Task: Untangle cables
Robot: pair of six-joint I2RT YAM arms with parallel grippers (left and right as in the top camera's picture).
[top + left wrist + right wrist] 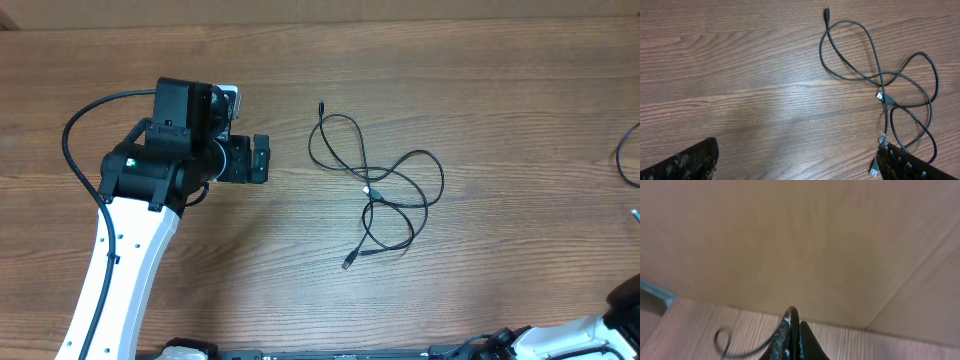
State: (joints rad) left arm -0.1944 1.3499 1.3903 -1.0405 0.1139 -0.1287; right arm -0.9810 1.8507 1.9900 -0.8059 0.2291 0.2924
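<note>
At the overhead view's bottom right corner, the right arm's white-and-black link (585, 335) is being cropped, leaving its fingers out of frame. A second thin black cord (621, 160) is running off the right edge, and a tiny pale plug tip (634, 212) below it is showing too small to identify. In the left wrist view, the left arm's scuffed black fingers (695, 160) are peeking in only at the bottom corners. The one at the picture's right corner is covering the lower loops of the tangled thin black cables (881, 75) and part of a small silver plug (873, 171). The right wrist view is blurring everything: the right arm's pressed-together black fingers (807, 342) are being cut by the bottom edge, and whether the soft-edged black cord (716, 338) is sitting pinched between them cannot be told. A teal strip (655, 292) is being cropped at the left edge, unidentifiable.
</note>
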